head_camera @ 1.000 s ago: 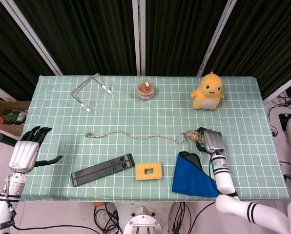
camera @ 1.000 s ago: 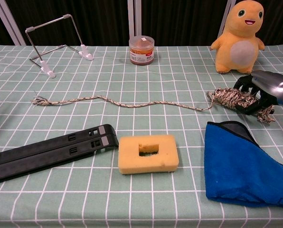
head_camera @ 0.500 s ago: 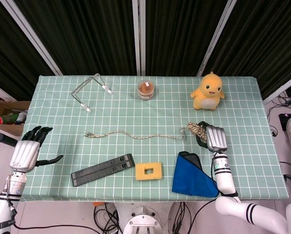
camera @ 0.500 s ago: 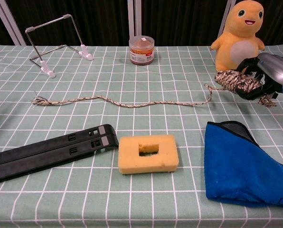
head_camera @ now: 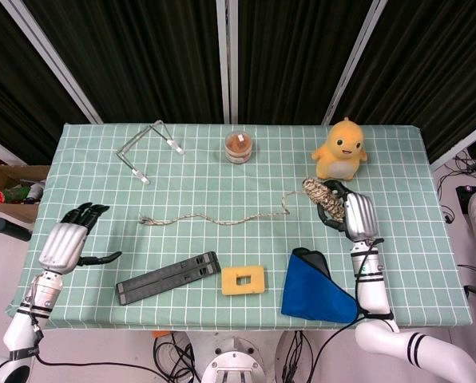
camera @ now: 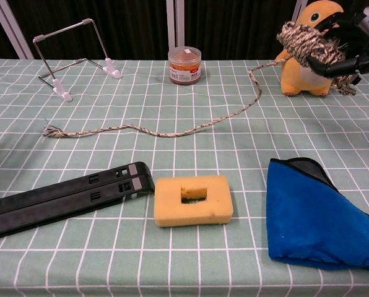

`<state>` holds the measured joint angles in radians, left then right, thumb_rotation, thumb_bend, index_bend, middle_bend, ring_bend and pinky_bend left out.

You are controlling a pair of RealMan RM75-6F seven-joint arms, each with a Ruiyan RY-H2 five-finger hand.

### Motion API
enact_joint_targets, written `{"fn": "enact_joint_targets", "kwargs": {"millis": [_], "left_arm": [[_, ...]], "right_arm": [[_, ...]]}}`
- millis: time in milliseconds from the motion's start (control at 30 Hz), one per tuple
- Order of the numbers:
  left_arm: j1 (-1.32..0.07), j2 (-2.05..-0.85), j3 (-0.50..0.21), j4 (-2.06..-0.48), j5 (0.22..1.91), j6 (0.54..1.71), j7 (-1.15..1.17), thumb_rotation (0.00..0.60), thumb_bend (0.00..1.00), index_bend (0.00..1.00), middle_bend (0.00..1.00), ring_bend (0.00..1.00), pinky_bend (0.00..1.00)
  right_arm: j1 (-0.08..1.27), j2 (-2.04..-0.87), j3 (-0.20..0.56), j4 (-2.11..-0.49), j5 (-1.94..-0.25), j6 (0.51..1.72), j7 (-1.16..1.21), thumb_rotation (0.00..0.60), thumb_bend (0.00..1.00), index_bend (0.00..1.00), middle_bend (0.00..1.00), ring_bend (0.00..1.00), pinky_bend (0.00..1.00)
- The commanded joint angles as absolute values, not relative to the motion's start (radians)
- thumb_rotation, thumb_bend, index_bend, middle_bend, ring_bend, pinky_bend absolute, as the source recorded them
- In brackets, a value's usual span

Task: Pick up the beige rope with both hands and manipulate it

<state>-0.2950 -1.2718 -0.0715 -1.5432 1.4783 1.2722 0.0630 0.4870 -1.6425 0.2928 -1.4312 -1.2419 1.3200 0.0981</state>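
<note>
While its dark fingers (camera: pixel 340 60) curl around a bundled end of the beige rope (head_camera: pixel 222 220), the right hand (head_camera: pixel 351 215) holds that bundle above the table (head_camera: pixel 398 171), in front of the yellow plush toy (head_camera: pixel 342 149). In the chest view the wound coil sits at the top of the grip, with a frayed tuft poking out on the far side of the fingers. From the coil a single strand hangs down and to the left, reaching the checked green cloth and running across it in a wavy line to a frayed tip near the left middle of the table.

The left hand (head_camera: pixel 69 243) holds nothing: its fingers are spread and slightly bent, the thumb pointing out to the side, and it hovers at the table's left edge, well apart from the rope's loose end.

Just below the right hand's wrist lies a folded blue cloth (head_camera: pixel 318 288) with a dark lining showing at its upper corner. A yellow sponge (head_camera: pixel 243 280) with a rectangular hole sits beside the cloth, and a long black bar (head_camera: pixel 168 278) lies slanted next to the sponge. Toward the far edge stand a small jar (head_camera: pixel 239 148) with a brownish filling and a bent wire stand (head_camera: pixel 148 148).
</note>
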Motion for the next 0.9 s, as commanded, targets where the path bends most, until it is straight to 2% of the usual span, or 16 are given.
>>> {"fn": "enact_joint_targets", "kwargs": {"millis": [33, 100, 267, 300, 333, 400, 467, 500, 667, 900], "left_arm": [[-0.326, -1.301, -0.078, -1.520, 1.460, 1.226, 0.062, 0.280, 0.06, 0.16, 0.17, 0.12, 0.23], [-0.349, -1.329, -0.085, -1.488, 1.439, 1.187, 0.071, 0.351, 0.07, 0.16, 0.17, 0.12, 0.23], [-0.401, -1.420, -0.118, -1.379, 1.385, 1.123, 0.069, 0.371, 0.12, 0.17, 0.18, 0.14, 0.26], [-0.409, -1.439, -0.124, -1.356, 1.379, 1.120, 0.075, 0.391, 0.13, 0.18, 0.19, 0.14, 0.26], [-0.420, -1.465, -0.134, -1.327, 1.373, 1.121, 0.085, 0.415, 0.13, 0.18, 0.19, 0.15, 0.26], [-0.439, -1.506, -0.150, -1.282, 1.358, 1.117, 0.101, 0.515, 0.15, 0.20, 0.20, 0.16, 0.27], [-0.457, -1.531, -0.162, -1.253, 1.332, 1.092, 0.120, 0.586, 0.17, 0.21, 0.22, 0.17, 0.28], [-0.472, -1.540, -0.168, -1.244, 1.312, 1.062, 0.131, 0.600, 0.18, 0.22, 0.24, 0.19, 0.28], [-0.524, -1.576, -0.181, -1.203, 1.264, 0.980, 0.149, 0.600, 0.21, 0.28, 0.28, 0.22, 0.31], [-0.549, -1.604, -0.168, -1.175, 1.279, 0.958, 0.102, 0.600, 0.24, 0.36, 0.33, 0.26, 0.34]], "right_arm": [[0.478, -1.608, 0.337, -1.523, -1.228, 1.312, 0.158, 0.600, 0.60, 0.88, 0.69, 0.62, 0.76], [0.476, -1.593, 0.343, -1.558, -1.217, 1.300, 0.163, 0.600, 0.60, 0.88, 0.69, 0.62, 0.76], [0.474, -1.572, 0.338, -1.599, -1.206, 1.282, 0.140, 0.600, 0.60, 0.87, 0.69, 0.61, 0.76], [0.473, -1.572, 0.336, -1.601, -1.206, 1.282, 0.139, 0.600, 0.60, 0.87, 0.69, 0.61, 0.76], [0.472, -1.573, 0.334, -1.602, -1.205, 1.282, 0.138, 0.600, 0.60, 0.87, 0.69, 0.61, 0.76], [0.471, -1.575, 0.331, -1.602, -1.206, 1.282, 0.138, 0.600, 0.60, 0.87, 0.69, 0.61, 0.76], [0.471, -1.576, 0.331, -1.602, -1.207, 1.283, 0.135, 0.600, 0.60, 0.87, 0.69, 0.61, 0.76], [0.471, -1.576, 0.332, -1.604, -1.208, 1.285, 0.134, 0.600, 0.60, 0.87, 0.69, 0.61, 0.76], [0.468, -1.571, 0.335, -1.614, -1.219, 1.297, 0.130, 0.600, 0.60, 0.87, 0.69, 0.61, 0.76], [0.460, -1.565, 0.337, -1.621, -1.211, 1.304, 0.123, 0.600, 0.60, 0.87, 0.69, 0.61, 0.76]]}}
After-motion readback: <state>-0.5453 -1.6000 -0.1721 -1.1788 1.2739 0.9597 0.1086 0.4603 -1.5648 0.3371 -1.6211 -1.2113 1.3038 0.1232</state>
